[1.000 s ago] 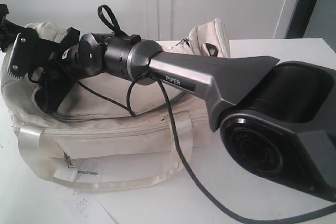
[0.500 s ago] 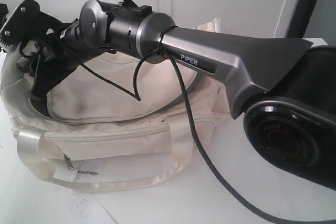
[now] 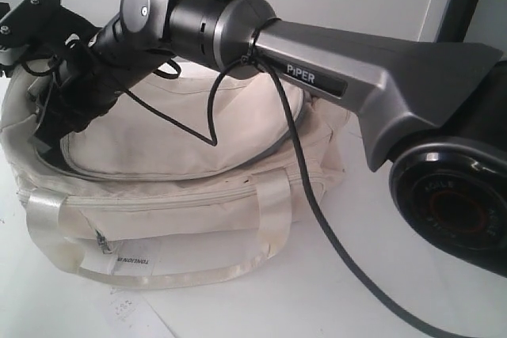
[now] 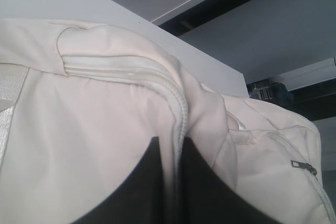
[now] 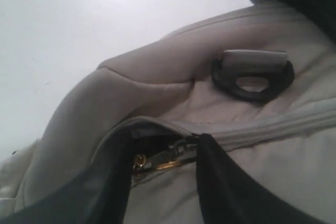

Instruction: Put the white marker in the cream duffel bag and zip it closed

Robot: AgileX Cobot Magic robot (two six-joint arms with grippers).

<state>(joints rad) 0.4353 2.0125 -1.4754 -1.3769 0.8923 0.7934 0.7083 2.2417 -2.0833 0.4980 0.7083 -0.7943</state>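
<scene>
The cream duffel bag [image 3: 182, 140] lies on the table, its top flap down inside the grey zip line. My right arm reaches across it to its left end, where the right gripper [image 5: 163, 156] is open around the metal zipper pull [image 5: 168, 158], just below a black D-ring [image 5: 252, 77]. A short dark opening shows behind the pull. My left gripper [image 4: 169, 145] is shut on the bag's zipper seam [image 4: 168, 85], pinching the cream fabric between its fingers. The white marker is not in any view.
The white table [image 3: 380, 275] carries the bag. A paper tag [image 3: 135, 263] and a shiny handle [image 3: 158, 275] hang on the bag's front. The right arm's black cable [image 3: 317, 219] drapes over the bag to the table. A second zipper pull [image 4: 303, 166] sits on a side pocket.
My right arm has risen and swung further toward the bag's left end, its gripper open around the zipper pull. More of the bag's top flap is in view under it.
</scene>
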